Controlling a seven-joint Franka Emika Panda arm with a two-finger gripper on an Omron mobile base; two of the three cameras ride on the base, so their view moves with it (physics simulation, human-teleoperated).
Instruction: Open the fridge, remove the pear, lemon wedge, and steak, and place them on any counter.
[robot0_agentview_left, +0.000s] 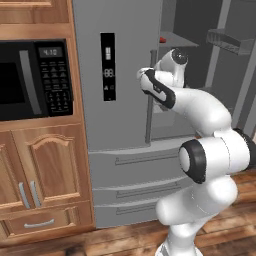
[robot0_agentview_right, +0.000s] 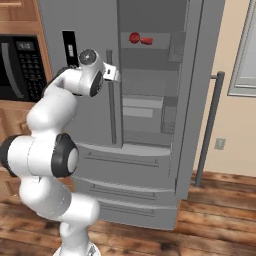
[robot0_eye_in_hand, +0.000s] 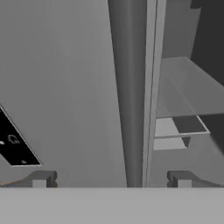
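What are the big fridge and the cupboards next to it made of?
The fridge looks like brushed grey metal: flat, smooth and evenly grey, with matching bar handles. The cupboards look like warm brown wood with a soft sheen, showing raised panel shapes and small silver handles. Since everything is rendered, that is only how they look.

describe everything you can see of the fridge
The fridge is tall, grey and metallic-looking, with French doors. Its right door is swung open, showing grey shelves with red items on an upper one; the left door is shut and carries a narrow black display and a vertical bar handle. Three drawers sit below. It stands beside wooden cabinets.
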